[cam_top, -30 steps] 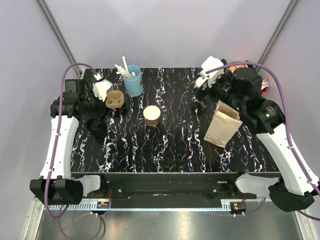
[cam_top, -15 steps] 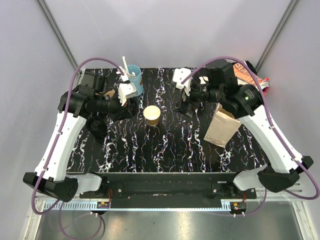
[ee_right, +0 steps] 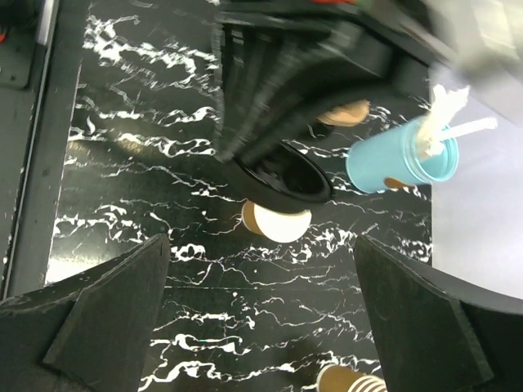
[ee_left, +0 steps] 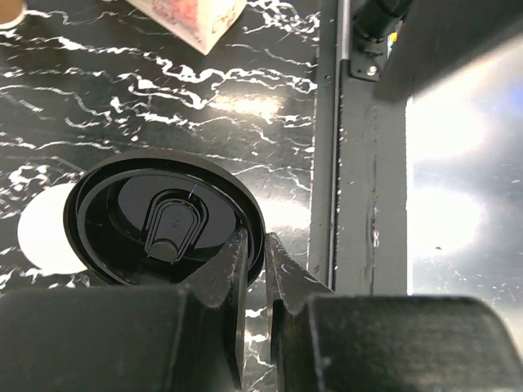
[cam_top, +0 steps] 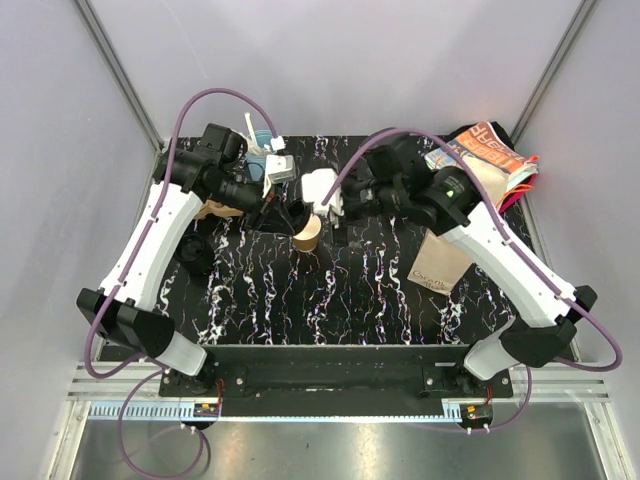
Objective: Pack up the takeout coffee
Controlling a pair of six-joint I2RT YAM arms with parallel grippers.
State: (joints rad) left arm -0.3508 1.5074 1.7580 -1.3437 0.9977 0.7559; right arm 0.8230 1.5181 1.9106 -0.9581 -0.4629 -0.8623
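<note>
The brown ribbed coffee cup stands upright in the middle of the table, whitish inside showing; it also shows in the right wrist view. My left gripper is shut on the rim of a black plastic lid and holds it high above the cup, partly covering the mouth. The lid shows in the right wrist view too. My right gripper is open and empty, hovering high above the table, to the right of the cup, its fingers spread wide.
A brown paper bag stands at the right. A light-blue cup with white utensils and a brown cup carrier are at the back left. Spare black lids lie left. A stack of nested cups and an orange packet are at the back right.
Both arms have swung in from the table's sides to the middle. My left gripper now holds the lid over the cup and my right gripper is beside it. The cup has not moved.
</note>
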